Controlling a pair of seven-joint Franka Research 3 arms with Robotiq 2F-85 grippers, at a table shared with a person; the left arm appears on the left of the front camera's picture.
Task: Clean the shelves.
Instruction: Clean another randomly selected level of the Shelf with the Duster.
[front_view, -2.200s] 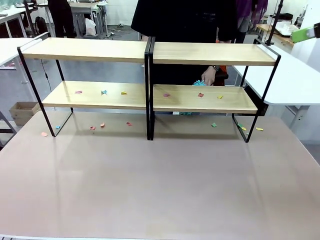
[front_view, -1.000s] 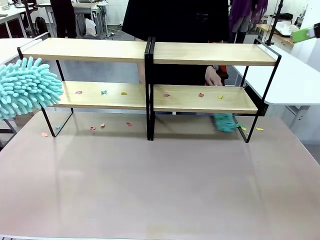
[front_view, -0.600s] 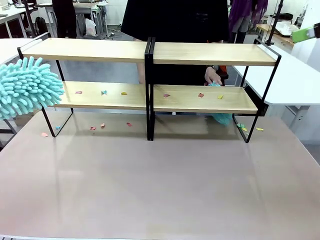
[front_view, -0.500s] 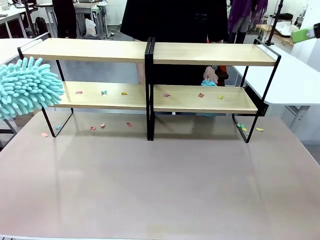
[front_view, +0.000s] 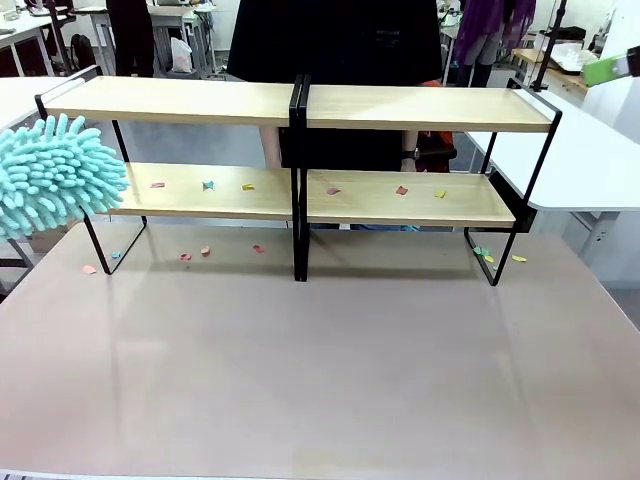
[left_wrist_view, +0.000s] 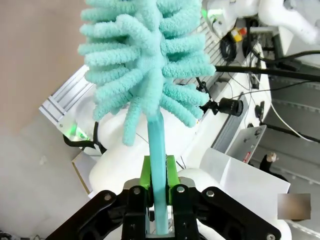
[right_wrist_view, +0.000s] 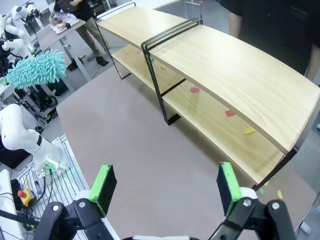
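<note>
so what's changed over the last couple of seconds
The left gripper, shut on a teal duster, brought it in at the left end of the shelves, where it has since hung still. The person's own duster swept the table under the right rack and withdrew; one green scrap there is gone. The shelves and the scraps on the lower boards have not moved.

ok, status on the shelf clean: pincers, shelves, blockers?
Left pincer shut on duster, left of the shelves. Right pincer open, empty. Paper scraps on lower boards and tabletop. Person behind.
</note>
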